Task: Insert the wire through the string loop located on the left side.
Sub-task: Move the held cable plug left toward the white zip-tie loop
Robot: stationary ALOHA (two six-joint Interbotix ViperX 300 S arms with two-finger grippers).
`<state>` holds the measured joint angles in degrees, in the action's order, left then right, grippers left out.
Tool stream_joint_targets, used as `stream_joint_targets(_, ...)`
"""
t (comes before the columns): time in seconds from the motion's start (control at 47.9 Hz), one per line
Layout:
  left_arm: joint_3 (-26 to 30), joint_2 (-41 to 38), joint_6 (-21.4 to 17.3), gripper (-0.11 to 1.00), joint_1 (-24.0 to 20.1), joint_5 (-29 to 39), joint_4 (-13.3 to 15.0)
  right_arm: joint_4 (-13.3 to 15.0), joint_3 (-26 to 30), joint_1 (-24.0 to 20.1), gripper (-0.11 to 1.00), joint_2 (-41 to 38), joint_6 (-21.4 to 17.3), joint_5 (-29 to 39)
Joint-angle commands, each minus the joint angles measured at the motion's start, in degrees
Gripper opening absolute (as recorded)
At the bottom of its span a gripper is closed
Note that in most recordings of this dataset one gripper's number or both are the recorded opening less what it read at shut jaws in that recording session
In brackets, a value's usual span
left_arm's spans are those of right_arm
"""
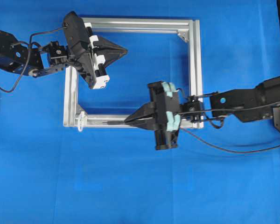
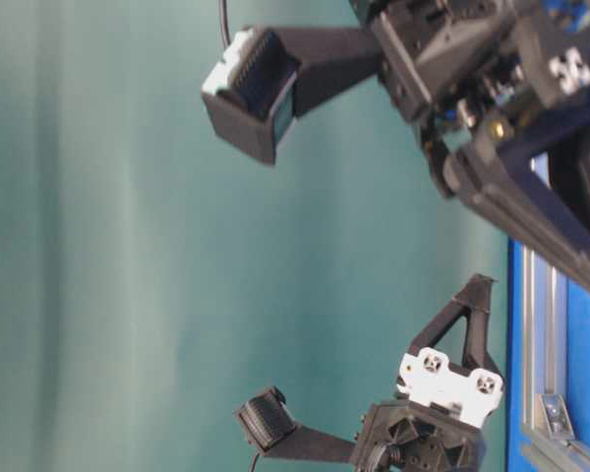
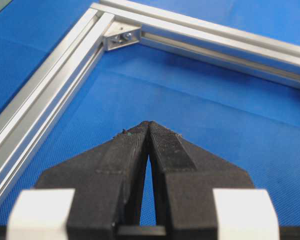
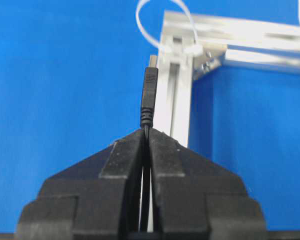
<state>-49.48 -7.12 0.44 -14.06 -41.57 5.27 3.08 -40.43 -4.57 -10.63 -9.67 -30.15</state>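
Plug end of the wire (image 4: 149,90) stuck out from the right gripper (image 4: 146,134), clamped shut on it, just short of the string loop (image 4: 162,22). Left gripper (image 3: 149,127) was closed, empty. Risk: plug sat slightly off-line, could nudge the limp loop aside or hit the frame (image 4: 177,100).

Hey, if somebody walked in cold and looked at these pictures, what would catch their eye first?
Probably the silver frame lying flat on the bright blue cloth, with a black arm reaching in from each side. Next, the right end effector, shut on the wire, its plug tip aimed along the frame's lower rail at the string loop on the lower left corner. The left end effector hovers shut and empty over the cloth inside the frame.
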Motion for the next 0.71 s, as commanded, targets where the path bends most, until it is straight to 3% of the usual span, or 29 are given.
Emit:
stream_joint_targets(0.0, 0.4, 1.7, 0.1, 0.00, 0.1, -0.4, -0.1, 0.5, 2.8, -0.2, 0.00, -0.4, 0.1, -0.6)
stream_joint_targets(0.292, 0.4, 1.7, 0.1, 0.00, 0.1, -0.4, -0.1, 2.3, 7.9, -0.1, 0.00, -3.5, 0.1, 0.0)
stream_joint_targets(0.689, 0.4, 1.7, 0.0, 0.00, 0.1, -0.3, -0.1, 2.3, 7.7, 0.2, 0.00, -3.8, 0.1, 0.1)
